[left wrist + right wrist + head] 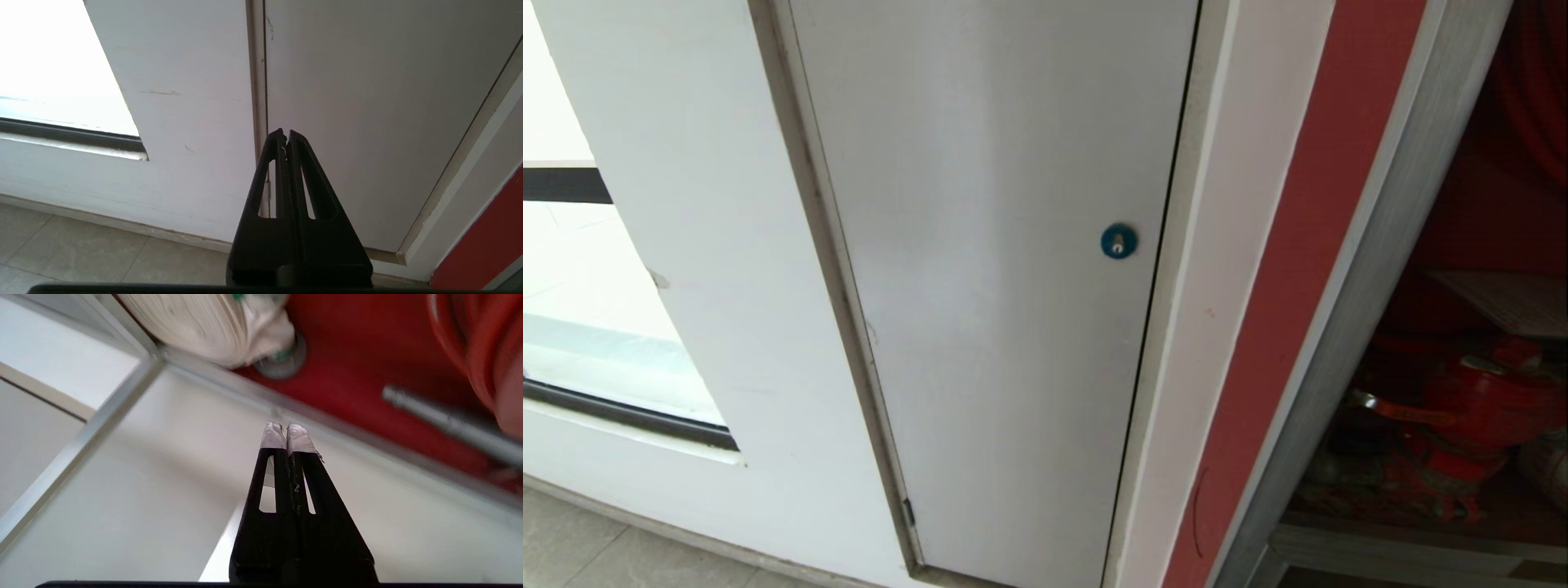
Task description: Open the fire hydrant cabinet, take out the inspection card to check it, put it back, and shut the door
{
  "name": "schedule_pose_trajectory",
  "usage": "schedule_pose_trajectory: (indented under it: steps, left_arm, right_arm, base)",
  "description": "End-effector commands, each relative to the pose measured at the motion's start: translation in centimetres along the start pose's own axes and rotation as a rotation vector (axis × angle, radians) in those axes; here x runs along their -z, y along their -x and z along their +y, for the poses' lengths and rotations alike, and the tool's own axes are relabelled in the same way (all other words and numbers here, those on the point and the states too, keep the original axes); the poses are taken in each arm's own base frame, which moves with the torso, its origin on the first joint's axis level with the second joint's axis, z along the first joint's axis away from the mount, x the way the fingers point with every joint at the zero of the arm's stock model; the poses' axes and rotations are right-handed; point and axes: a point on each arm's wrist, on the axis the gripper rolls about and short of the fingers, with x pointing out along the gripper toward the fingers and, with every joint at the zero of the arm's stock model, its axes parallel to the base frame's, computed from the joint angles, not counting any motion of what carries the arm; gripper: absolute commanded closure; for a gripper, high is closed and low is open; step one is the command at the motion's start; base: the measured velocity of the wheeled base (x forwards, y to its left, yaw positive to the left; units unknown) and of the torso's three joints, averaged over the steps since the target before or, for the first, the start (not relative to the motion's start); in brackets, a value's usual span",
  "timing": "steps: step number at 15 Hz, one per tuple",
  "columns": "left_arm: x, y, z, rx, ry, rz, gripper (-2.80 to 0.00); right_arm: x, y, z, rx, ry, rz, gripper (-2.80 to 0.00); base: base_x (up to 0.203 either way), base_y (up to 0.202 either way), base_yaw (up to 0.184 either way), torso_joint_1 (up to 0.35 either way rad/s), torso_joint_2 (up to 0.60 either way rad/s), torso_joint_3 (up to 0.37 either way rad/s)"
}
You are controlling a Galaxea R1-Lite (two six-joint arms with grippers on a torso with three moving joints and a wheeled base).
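Inside the fire hydrant cabinet (1462,384) – right hand (286,435) clenched, empty, near white rolled hose (212,322) (blurred, perhaps), left hand (284,136) clenched.

Head camera: faces forward-down, close to white door (1005,286), fire hydrant cabinet (1462,392) at right edge. Left wrist camera: close, shares white door (367,102). Right wrist camera: close, faces cabinet's red interior (367,347).

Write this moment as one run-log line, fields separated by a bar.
red-lined silver fire hydrant cabinet: open | right gripper: shut, empty, facing cabinet interior | left gripper: shut, parked facing plain white door
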Motion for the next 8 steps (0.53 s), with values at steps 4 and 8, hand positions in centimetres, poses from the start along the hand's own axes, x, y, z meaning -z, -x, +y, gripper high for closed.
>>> schedule_pose_trajectory:
  steps: [4, 8]
  left_arm:
    - [0.2, -0.1, 0.0, 0.0, 0.001, 0.008, 0.0]
    - [0.2, -0.1, 0.0, 0.0, 0.0, 0.008, 0.0]
  right_arm:
    - [1.6, -2.8, 0.6, -0.067, 0.042, -0.177, 0.0]
    - [4.0, -6.1, 1.0, -0.053, 0.089, -0.357, -2.8]
  base:
    - [0.0, 0.0, 0.0, 0.0, 0.0, 0.0]
    - [0.0, 0.0, 0.0, 0.0, 0.0, 0.0]
